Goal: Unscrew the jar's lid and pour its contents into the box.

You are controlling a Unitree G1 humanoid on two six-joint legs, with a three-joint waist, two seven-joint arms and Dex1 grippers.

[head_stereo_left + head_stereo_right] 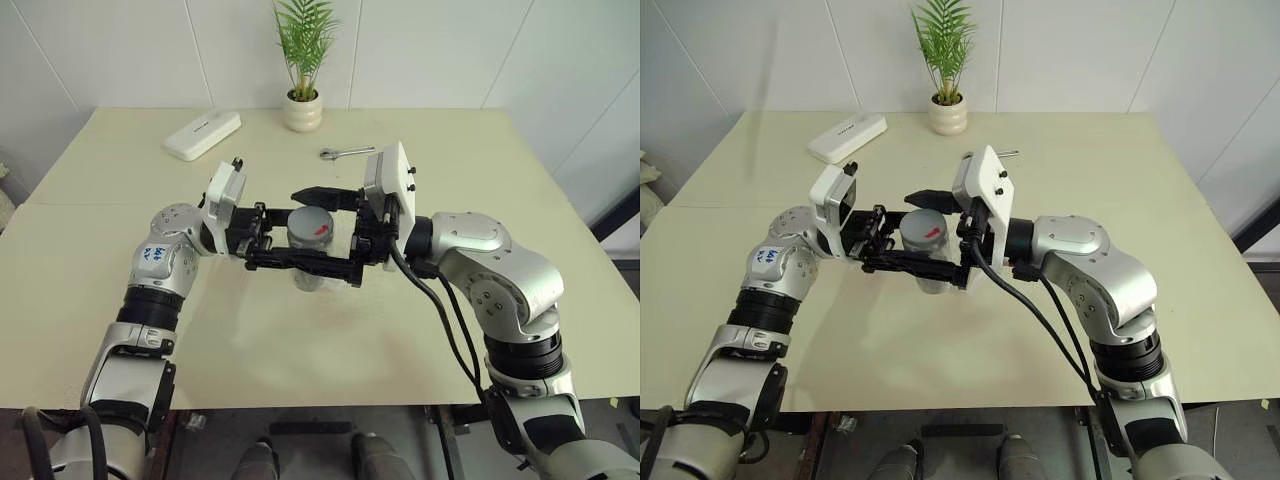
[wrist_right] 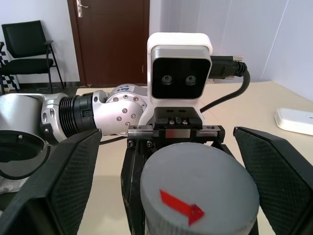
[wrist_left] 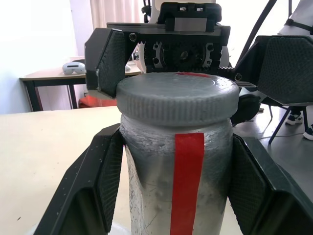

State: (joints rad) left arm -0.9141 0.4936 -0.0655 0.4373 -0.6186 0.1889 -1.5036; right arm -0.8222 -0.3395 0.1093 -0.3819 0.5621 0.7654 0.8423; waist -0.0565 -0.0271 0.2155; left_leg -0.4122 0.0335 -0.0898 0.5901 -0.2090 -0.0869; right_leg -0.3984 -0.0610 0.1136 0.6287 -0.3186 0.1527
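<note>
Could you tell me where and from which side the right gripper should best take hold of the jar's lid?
Grip the lid by its ribbed side rim, coming in level from the robot's right, opposite the left gripper clamping the jar below it. The rim overhangs the jar wall and stands clear above the left fingers, and the open right gripper probably already straddles it.

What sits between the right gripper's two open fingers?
The lid, on the jar held by the left gripper; right wrist view shows gaps either side.
</note>
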